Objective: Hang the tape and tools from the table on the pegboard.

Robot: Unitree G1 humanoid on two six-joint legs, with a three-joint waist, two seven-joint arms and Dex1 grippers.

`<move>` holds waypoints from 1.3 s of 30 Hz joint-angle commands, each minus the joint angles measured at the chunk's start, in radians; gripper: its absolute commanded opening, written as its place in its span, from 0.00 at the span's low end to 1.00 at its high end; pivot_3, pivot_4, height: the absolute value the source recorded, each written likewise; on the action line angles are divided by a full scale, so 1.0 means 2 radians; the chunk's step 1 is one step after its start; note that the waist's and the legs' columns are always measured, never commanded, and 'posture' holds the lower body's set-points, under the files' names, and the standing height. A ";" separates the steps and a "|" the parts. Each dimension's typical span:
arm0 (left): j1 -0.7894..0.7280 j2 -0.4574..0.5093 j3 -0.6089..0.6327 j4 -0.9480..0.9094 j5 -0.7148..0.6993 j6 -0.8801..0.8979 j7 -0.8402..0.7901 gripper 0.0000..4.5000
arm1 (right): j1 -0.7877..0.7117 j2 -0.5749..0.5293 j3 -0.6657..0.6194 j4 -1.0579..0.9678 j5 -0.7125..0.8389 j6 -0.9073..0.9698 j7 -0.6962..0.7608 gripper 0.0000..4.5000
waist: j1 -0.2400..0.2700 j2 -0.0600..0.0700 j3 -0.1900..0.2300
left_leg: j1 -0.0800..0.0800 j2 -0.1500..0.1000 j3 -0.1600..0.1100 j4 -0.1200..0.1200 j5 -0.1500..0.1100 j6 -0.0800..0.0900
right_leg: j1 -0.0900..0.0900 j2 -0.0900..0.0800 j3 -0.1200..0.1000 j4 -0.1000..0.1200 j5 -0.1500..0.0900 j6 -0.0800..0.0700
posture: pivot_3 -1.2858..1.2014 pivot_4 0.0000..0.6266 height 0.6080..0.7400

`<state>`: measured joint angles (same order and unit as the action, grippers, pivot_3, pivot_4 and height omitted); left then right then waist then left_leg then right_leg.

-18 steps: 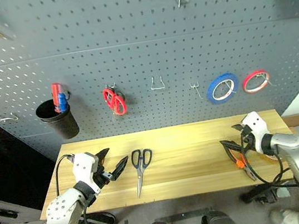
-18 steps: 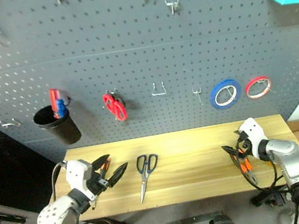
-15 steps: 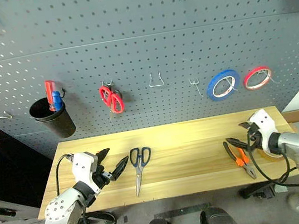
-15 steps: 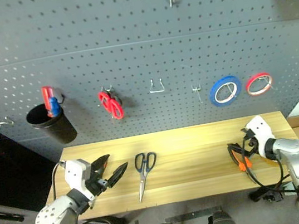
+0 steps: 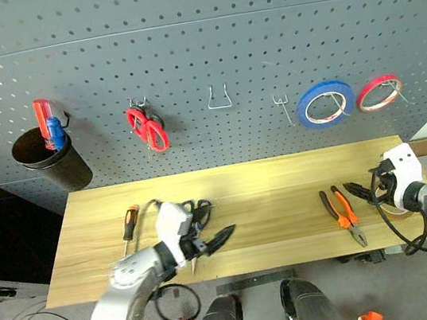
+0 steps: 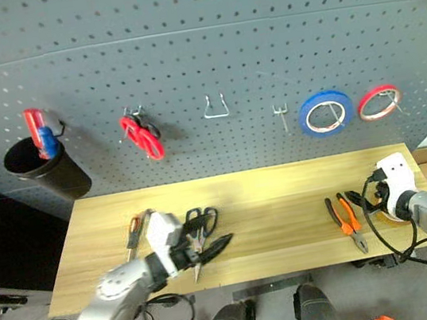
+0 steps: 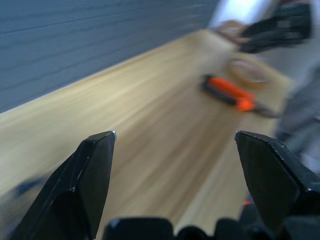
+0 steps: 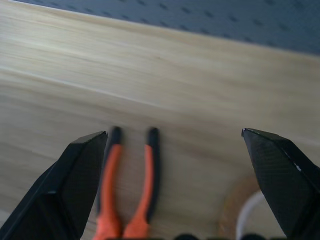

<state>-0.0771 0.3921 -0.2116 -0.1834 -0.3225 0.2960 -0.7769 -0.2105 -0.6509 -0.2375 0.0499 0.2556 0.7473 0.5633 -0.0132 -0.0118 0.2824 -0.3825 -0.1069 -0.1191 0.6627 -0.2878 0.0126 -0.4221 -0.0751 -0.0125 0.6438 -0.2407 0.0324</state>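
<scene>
Workshop: grey pegboard (image 5: 204, 41) with hooks, hung tape rolls, scissors; plank worktable (image 5: 267, 192).

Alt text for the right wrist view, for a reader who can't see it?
The right gripper hangs with open jaws over the table, its pliers with orange-and-black handles lying between the fingers. A tan tape roll curves in beside them, and the grey pegboard stands behind.

Head stereo above table (image 5: 282, 190) (wrists close)
</scene>
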 commanded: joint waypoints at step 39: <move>-0.002 -0.094 -0.009 -0.042 0.036 -0.114 0.053 0.92 | -0.015 0.025 -0.043 -0.105 0.054 0.192 -0.096 0.02 | -0.013 -0.003 0.025 | -0.001 0.001 0.004 0.000 -0.001 0.001 | -0.002 0.000 0.002 0.000 0.000 0.001 | 0.45 0.61 1.00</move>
<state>-0.0925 0.2111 -0.2594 -0.2345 -0.2411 0.1363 -0.6824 -0.2582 -0.5707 -0.2785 -0.0172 0.3106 1.0909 0.3295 -0.0395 -0.0180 0.3324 -0.3866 -0.1040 -0.1105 0.6632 -0.2893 0.0152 -0.4275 -0.0746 -0.0091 0.6435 -0.2398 0.0343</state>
